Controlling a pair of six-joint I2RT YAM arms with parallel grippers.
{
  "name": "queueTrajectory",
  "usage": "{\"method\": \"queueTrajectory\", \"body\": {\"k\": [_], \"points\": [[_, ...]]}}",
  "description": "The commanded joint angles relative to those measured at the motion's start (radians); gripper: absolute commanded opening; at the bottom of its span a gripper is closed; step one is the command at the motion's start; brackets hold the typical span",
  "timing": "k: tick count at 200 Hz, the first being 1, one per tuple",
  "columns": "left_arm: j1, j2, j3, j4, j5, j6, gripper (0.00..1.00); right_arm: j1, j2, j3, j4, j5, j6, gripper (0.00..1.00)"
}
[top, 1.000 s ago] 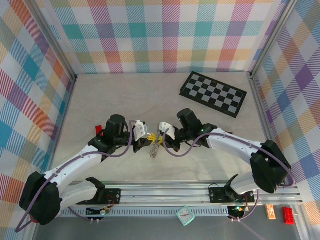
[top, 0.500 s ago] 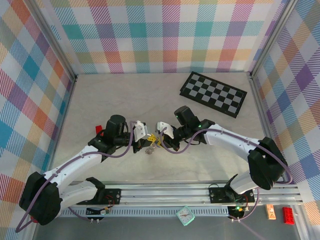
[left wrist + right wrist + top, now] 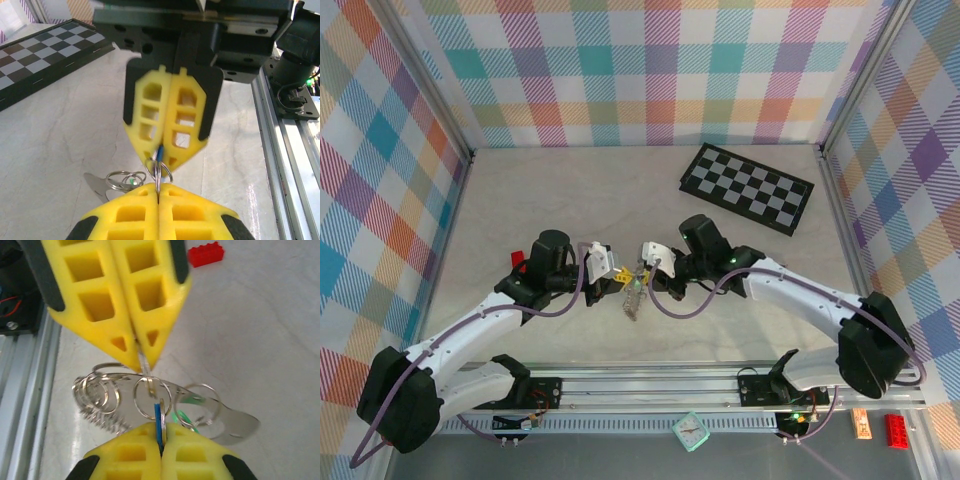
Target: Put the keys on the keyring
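The keyring point(image 3: 152, 397) hangs between the two arms, in the middle of the worktop point(image 3: 540, 200) and close to the near edge. The left pincer point(image 3: 138, 357) is shut tight on a thin bit of metal that joins one ring. The right pincer point(image 3: 161, 435) is shut tight on a little blue key point(image 3: 160, 420), and that key touches the same ring.

The two pincers are tip to tip, so they could bump. The key is tiny and held only by its edge. If either arm pulls or twists, I think the key could slip out and drop. The other rings and the flat metal tag point(image 3: 235, 422) hang loose, and their weight could turn the ring away from the key.

The blue key stands on its thin edge. Its long side runs straight from the right pincer toward the left one. The bunch of rings stretches sideways across that line, with the tag at one end.
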Motion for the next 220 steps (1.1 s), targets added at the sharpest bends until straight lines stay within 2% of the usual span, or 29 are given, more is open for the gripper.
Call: {"method": "queueTrajectory", "body": {"k": [1, 79, 112, 140, 159, 175, 203, 220], "points": [[-0.005, -0.019, 0.015, 0.004, 0.022, 0.020, 0.00, -0.005, -0.044, -0.005, 0.024, 0.047, 0.005, 0.00], [-0.005, -0.015, 0.021, -0.015, -0.010, 0.023, 0.00, -0.006, -0.090, 0.034, -0.017, 0.046, -0.018, 0.00], [-0.005, -0.055, 0.001, 0.024, -0.059, -0.015, 0.30, -0.005, -0.115, 0.071, -0.073, 0.051, -0.050, 0.00], [-0.005, -0.140, -0.049, 0.058, -0.154, -0.077, 0.42, -0.006, -0.102, 0.098, -0.110, 0.069, -0.080, 0.00], [-0.005, -0.209, -0.081, 0.081, -0.265, -0.134, 0.46, -0.004, -0.075, 0.129, -0.115, 0.060, -0.084, 0.00], [-0.004, -0.287, -0.117, 0.121, -0.415, -0.197, 0.50, 0.000, -0.042, 0.164, -0.112, 0.041, -0.086, 0.00], [-0.002, -0.437, -0.185, 0.172, -0.806, -0.316, 0.63, 0.029, 0.045, 0.251, -0.096, 0.002, -0.095, 0.00], [0.009, -0.518, -0.199, 0.144, -1.033, -0.369, 0.69, 0.057, 0.112, 0.310, -0.064, -0.028, -0.088, 0.00]]}}
